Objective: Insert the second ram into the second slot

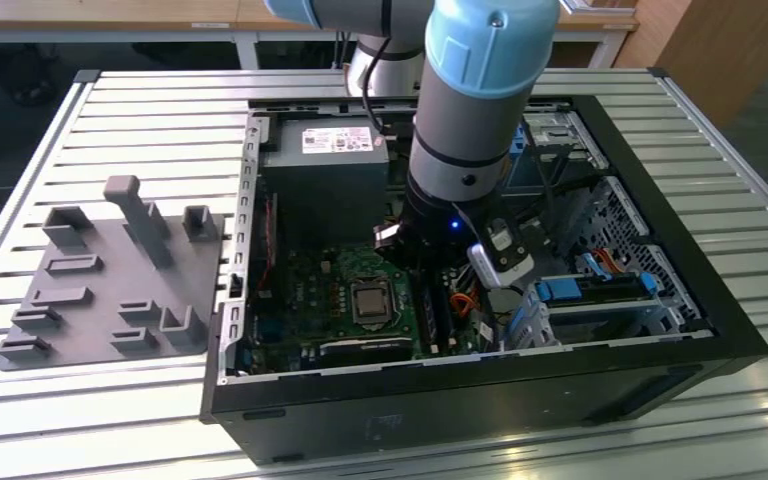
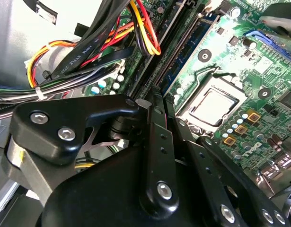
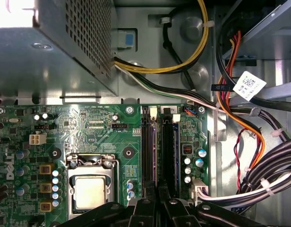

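My gripper (image 1: pixel 427 262) reaches down into the open computer case (image 1: pixel 704 300), over the motherboard (image 3: pixel 93 127). Its black fingers (image 2: pixel 157 118) lie close together and shut, their tips at the middle of the two long memory slots (image 3: pixel 158 146) beside the processor socket (image 3: pixel 91 189). A long dark blue board, the second ram (image 2: pixel 187 54), stands on edge in a slot right ahead of the fingertips. I cannot tell whether the fingers touch it, but they do not pinch its edge. The fingers (image 3: pixel 157 201) also show in the first wrist view.
A grey power supply box (image 1: pixel 328 160) sits at the back of the case. Bundled black, red and yellow cables (image 3: pixel 249 142) run beside the slots. Drive bays with blue clips (image 1: pixel 598 290) stand at the exterior view's right. A grey holder tray (image 1: pixel 104 280) lies outside the case.
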{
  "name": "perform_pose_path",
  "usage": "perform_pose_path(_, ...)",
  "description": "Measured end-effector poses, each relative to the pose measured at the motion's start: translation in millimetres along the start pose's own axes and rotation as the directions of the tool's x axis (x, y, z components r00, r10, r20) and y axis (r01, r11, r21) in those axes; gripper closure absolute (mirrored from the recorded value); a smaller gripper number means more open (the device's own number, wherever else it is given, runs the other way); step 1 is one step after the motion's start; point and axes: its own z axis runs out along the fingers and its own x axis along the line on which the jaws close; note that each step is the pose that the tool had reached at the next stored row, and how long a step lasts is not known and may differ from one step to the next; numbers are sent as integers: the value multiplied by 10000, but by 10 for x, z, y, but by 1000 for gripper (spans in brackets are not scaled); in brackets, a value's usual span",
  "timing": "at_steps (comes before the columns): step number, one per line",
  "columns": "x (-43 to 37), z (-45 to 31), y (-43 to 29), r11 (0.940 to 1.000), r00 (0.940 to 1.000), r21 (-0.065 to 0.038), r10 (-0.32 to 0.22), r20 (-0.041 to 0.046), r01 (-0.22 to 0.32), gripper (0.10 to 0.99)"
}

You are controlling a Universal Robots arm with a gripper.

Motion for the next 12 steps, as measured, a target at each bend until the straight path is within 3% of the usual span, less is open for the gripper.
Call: perform_pose_path(12, 0, 39, 2, 10000, 10000, 3, -8, -1, 8, 949)
